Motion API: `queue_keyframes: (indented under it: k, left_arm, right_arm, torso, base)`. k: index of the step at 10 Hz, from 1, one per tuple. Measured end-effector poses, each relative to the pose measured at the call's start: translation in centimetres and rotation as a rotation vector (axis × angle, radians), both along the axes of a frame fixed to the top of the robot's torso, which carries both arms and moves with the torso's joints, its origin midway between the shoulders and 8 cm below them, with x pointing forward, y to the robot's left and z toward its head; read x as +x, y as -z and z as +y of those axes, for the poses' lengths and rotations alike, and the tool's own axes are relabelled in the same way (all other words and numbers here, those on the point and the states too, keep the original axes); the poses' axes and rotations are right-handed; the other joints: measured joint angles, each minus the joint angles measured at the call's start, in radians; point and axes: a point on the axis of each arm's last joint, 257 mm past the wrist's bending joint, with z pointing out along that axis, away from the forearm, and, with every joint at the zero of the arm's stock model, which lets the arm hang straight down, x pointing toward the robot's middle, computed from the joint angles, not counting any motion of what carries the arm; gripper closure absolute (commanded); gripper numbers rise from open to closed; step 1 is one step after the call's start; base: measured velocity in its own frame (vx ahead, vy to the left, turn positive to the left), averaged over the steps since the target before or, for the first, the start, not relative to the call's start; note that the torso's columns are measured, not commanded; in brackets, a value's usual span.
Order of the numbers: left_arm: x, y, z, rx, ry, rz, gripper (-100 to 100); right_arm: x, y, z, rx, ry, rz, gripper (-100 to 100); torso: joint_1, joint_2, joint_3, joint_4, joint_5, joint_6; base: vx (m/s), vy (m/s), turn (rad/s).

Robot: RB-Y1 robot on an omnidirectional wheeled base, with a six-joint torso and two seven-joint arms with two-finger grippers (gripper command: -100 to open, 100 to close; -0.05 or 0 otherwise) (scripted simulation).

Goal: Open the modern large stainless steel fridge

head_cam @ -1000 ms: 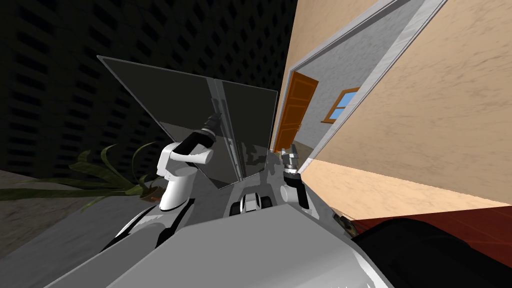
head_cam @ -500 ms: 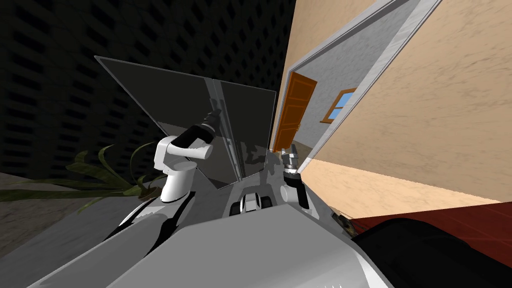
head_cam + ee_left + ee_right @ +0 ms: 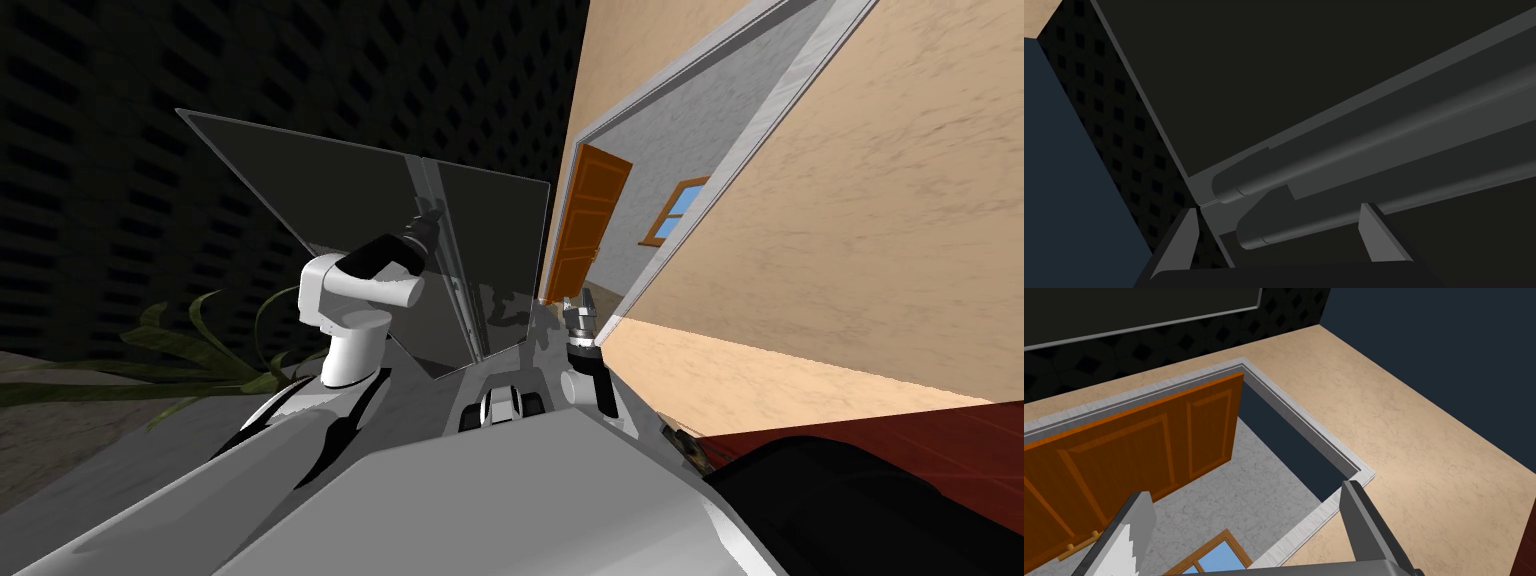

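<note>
Fridge (image 3: 340,200) — dark, two-door, just ahead; its door is likely heavy and stiff, the handle smooth. Left gripper (image 3: 1279,210), fingers apart, faces the bar handles (image 3: 1334,212) at the centre seam — the best hold. Right gripper (image 3: 1246,498) idle, fingers apart.

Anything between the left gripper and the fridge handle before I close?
Nothing visible. The open left gripper faces the fridge door, with the end of one handle framed between its fingers; a second handle runs beside it.

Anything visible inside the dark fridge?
No. Both doors of the dark grey glossy fridge look shut, covering the interior. Only its two grey bar handles show, left hand open at them.
</note>
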Motion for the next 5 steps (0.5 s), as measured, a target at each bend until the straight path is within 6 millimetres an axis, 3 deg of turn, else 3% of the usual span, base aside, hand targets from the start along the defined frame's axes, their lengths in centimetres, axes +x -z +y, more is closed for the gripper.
queue_keyframes:
  k: [5]
  left_arm:
    - [0.4,-1.5,0.6,0.028,-0.058,0.045,-100]
  right_arm:
    - [0.0,0.0,0.0,0.000,0.000,0.000,0]
  torso:
    - [0.000,0.000,0.000,0.000,0.000,0.000]
  base:
    - [0.012,-0.021,0.000]
